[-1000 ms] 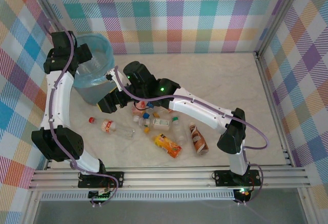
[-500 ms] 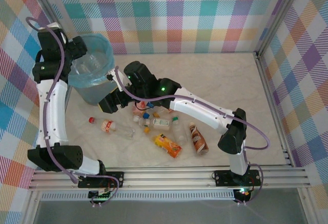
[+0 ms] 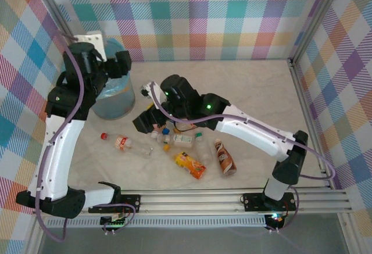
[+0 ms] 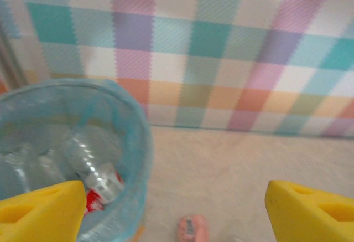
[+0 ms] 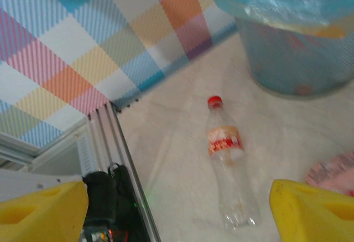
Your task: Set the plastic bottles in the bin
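Below and left of the left hand (image 4: 176,200), spread empty, sits the bin (image 4: 141,153), while the right hand (image 5: 177,203) gapes empty over a red-capped clear bottle (image 5: 228,164).

Thin translucent blue plastic bag (image 4: 135,142) is crinkling glossy round the bin (image 3: 116,106), w/ clear plastic bottle (image 5: 227,170) glinting on smooth, matt, marble-look tabletop (image 3: 250,91). Brushed metal rails (image 3: 192,199) are running along near edge; white arm shells (image 3: 58,143) are shining as hard plastic; checked walls (image 3: 203,15) are looking matt, cloth-like.
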Robot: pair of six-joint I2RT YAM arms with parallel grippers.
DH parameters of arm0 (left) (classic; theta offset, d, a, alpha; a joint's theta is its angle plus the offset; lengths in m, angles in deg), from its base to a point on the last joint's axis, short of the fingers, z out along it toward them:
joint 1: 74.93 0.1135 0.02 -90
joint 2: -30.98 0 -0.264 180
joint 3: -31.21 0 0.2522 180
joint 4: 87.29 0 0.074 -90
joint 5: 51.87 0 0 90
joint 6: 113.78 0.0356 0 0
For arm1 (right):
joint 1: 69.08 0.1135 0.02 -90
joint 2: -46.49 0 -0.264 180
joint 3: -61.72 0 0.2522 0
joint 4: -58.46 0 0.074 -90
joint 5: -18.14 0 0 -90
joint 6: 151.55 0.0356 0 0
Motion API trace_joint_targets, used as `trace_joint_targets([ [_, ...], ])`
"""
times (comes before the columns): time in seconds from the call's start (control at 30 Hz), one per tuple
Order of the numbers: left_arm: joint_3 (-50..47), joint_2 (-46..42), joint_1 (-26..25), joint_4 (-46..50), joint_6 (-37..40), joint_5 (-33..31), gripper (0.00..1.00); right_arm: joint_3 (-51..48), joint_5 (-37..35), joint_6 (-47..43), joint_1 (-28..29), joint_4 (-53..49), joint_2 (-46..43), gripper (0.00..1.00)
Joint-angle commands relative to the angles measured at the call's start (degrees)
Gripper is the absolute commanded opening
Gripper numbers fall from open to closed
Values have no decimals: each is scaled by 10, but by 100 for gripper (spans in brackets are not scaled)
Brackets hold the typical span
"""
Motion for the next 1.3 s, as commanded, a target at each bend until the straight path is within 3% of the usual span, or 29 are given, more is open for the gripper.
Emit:
trace_joint_targets([
  [0.0, -33, -14, -61, 24, 16, -36, 84, -75, -41, 5, -3, -20, -49, 85],
  [0.17, -94, -30, -142, 42, -4, -23, 84, -231, -76, 49, -3, -43, -123, 83],
  [0.43, -207, -60, -179, 47, -83, 31, 85, -381, -82, 126, 4, -66, -148, 78],
  [0.63, -289, -90, -179, 49, -153, 65, 85, -385, -108, 130, 33, -73, -98, 78],
  [0.87, -350, -116, -179, 59, -183, 38, 86, -332, -146, 100, 59, -89, -12, 78],
  [1.27, -329, -108, -179, 60, -159, 0, 88, -278, -192, 74, 71, -106, 87, 79],
])
